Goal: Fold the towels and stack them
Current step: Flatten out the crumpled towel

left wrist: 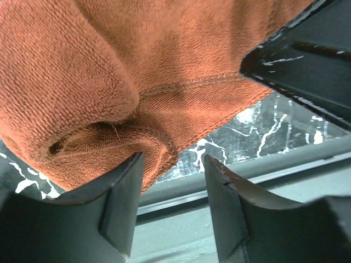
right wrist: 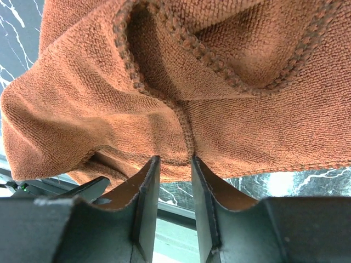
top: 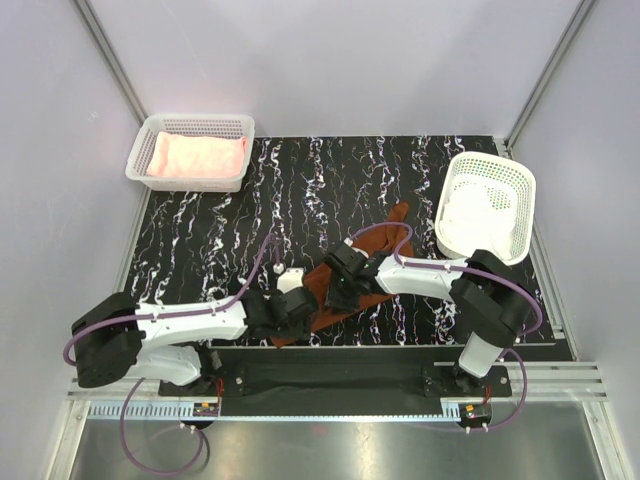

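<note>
The rust-brown towel (top: 320, 297) lies crumpled on the black marbled table, with one end trailing to the far right. It fills the left wrist view (left wrist: 164, 66) and the right wrist view (right wrist: 181, 82). My left gripper (top: 296, 314) is at the towel's near end. It (left wrist: 174, 159) is open, and the towel's edge touches only its left finger (left wrist: 123, 192). My right gripper (top: 342, 288) is at the towel's middle. It (right wrist: 175, 160) is nearly shut and has a hemmed fold at its tips, not yet pinched. The pale pink towel (top: 197, 157) and the white towel (top: 475, 215) lie in baskets.
A white mesh basket (top: 190, 125) stands at the far left corner, and another (top: 520, 185) stands tilted at the right edge. The table's front rail (top: 330, 380) runs just below the grippers. Grey walls enclose the table.
</note>
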`<control>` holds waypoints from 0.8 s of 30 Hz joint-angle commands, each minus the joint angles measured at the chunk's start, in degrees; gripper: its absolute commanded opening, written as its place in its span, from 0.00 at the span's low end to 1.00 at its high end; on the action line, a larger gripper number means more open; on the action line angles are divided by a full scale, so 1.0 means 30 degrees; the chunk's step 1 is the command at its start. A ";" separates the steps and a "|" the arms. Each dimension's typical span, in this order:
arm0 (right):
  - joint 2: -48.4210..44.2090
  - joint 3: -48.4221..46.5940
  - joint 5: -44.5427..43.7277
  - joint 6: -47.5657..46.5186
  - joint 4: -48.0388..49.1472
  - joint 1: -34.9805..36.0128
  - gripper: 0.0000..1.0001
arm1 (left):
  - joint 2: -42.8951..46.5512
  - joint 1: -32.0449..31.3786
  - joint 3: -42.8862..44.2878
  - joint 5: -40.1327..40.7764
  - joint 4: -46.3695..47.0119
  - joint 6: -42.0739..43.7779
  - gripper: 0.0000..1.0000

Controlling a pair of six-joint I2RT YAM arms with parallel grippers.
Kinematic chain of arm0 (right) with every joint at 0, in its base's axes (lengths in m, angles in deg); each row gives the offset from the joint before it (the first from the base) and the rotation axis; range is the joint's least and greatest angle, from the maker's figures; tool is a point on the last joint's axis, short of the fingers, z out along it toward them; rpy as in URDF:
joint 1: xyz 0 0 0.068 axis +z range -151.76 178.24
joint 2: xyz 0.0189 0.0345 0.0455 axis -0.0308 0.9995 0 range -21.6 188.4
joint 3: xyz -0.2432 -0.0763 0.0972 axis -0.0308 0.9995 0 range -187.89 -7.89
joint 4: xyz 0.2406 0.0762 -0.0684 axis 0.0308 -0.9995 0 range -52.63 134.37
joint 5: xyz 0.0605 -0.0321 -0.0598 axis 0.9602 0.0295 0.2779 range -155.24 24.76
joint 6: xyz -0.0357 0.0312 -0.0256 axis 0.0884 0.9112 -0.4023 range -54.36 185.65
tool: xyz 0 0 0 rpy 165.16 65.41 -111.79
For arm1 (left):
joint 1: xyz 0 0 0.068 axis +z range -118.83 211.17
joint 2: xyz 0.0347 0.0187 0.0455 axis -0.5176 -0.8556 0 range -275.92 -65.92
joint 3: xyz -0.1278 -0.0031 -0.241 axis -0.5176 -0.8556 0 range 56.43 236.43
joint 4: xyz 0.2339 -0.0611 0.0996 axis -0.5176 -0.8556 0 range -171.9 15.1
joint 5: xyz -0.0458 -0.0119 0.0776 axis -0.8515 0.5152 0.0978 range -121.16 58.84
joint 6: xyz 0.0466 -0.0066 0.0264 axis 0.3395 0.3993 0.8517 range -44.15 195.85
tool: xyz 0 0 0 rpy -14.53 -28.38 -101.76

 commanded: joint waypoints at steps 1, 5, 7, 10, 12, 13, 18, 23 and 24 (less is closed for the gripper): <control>0.0212 0.0184 -0.0708 0.0272 0.0432 0.0230 0.36 | -0.0312 -0.0287 0.0762 0.1858 -0.0917 -0.0993 0.49; 0.0329 0.0273 -0.0678 0.0361 0.0609 0.0229 0.32 | -0.0167 -0.0317 0.0352 0.2065 -0.0861 -0.1258 0.35; 0.0388 0.0214 -0.0737 0.0303 0.0463 0.0201 0.32 | -0.0137 -0.0317 0.0235 0.2123 -0.0860 -0.1287 0.31; 0.0301 0.0155 -0.0824 0.0332 0.0317 0.0200 0.36 | -0.0283 -0.0317 0.0234 0.2211 -0.0918 -0.1316 0.22; 0.0097 0.0097 -0.1028 0.0303 0.0112 0.0230 0.38 | -0.0342 -0.0317 0.0234 0.2299 -0.0948 -0.1346 0.17; 0.0067 0.0068 -0.1059 0.0273 -0.0092 0.0230 0.39 | -0.0342 -0.0317 0.0205 0.2299 -0.0948 -0.1346 0.11; 0.0182 0.0067 -0.1176 0.0185 -0.0153 0.0230 0.42 | -0.0401 -0.0317 0.0293 0.2299 -0.1006 -0.1317 0.00; 0.0710 -0.0107 -0.1117 0.0098 0.0287 0.0288 0.34 | 0.0007 -0.0317 0.0585 0.2444 -0.1679 -0.1375 0.00; 0.0827 -0.0166 -0.1146 0.0097 0.0229 0.0317 0.31 | 0.0154 -0.0317 0.0847 0.2532 -0.2115 -0.1375 0.00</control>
